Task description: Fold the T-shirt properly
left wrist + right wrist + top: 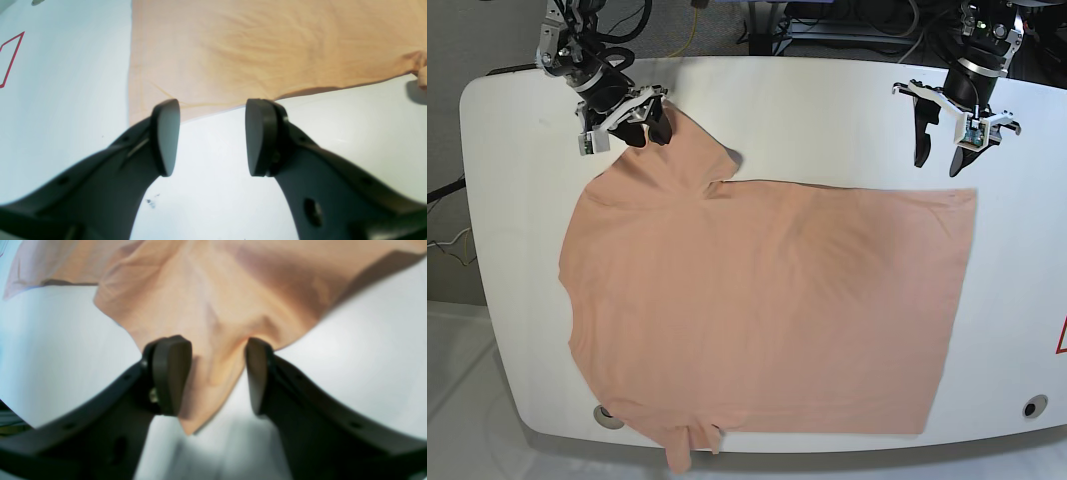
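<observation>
Across the middle of the base view we see the T-shirt (767,310) spread flat on the white table (827,120), filling most of it, with one sleeve hanging over the table's bottom edge near the lower left. At the upper left of that view our right gripper (632,122) sits at the shirt's other sleeve. In the right wrist view, a point of peach fabric (213,380) lies between its fingers (171,373), which are spread apart, not pinching; the cloth touches the left one, and the view is blurred. At the upper right of the base view our left gripper (952,140) hangs just beyond the shirt's corner. Its fingers (165,136) are parted over bare table, with the shirt's edge just past their tips in the left wrist view. A red outline (10,60) marks the table at that frame's left edge.
</observation>
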Available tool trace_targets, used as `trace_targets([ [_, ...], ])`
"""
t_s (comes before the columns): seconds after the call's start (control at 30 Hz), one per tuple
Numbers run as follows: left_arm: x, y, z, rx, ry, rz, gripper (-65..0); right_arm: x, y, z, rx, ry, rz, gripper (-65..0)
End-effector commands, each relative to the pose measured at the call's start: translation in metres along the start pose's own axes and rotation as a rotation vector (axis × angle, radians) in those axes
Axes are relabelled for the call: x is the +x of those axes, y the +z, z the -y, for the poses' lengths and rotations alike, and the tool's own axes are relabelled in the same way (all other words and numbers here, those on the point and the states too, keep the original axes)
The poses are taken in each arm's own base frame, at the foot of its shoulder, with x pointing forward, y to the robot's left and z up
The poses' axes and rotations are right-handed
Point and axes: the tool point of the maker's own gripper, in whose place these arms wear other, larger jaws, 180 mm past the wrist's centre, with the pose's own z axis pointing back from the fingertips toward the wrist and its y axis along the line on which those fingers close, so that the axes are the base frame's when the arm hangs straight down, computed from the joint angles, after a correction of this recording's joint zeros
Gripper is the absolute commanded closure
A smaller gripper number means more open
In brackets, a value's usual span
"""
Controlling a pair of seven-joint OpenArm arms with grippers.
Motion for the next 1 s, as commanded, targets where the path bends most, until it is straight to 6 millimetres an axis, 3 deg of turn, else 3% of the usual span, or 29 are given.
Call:
trace_targets([
  [0.0,0.009,0.002,-0.001,-0.003,-0.01,0.035,-28.3,-0.005,-0.001,-0.002,0.003,0.009,-0.031,-22.7],
  [0.2,0.01,0.0,-0.002,-0.001,-0.011,0.04,-28.2,-0.008,0.001,0.002,-0.008,0.007,-0.048,-8.2],
  [0.27,0.014,0.0,-0.004,0.005,-0.022,0.049,-28.2,-0.005,0.005,0.006,-0.014,0.004,-0.039,0.0],
  [0.53,0.018,-0.003,-0.014,0.029,-0.029,0.057,-28.4,-0.003,0.009,0.013,-0.031,0.007,-0.041,0.0],
  [0.6,0.012,-0.005,-0.031,0.063,-0.015,0.027,-29.7,0.002,0.008,0.011,-0.028,0.006,-0.017,0.0],
  [0.97,-0.029,-0.028,-0.073,0.119,0.03,-0.106,-33.1,0.002,0.006,0.008,-0.018,0.015,-0.019,0.0],
])
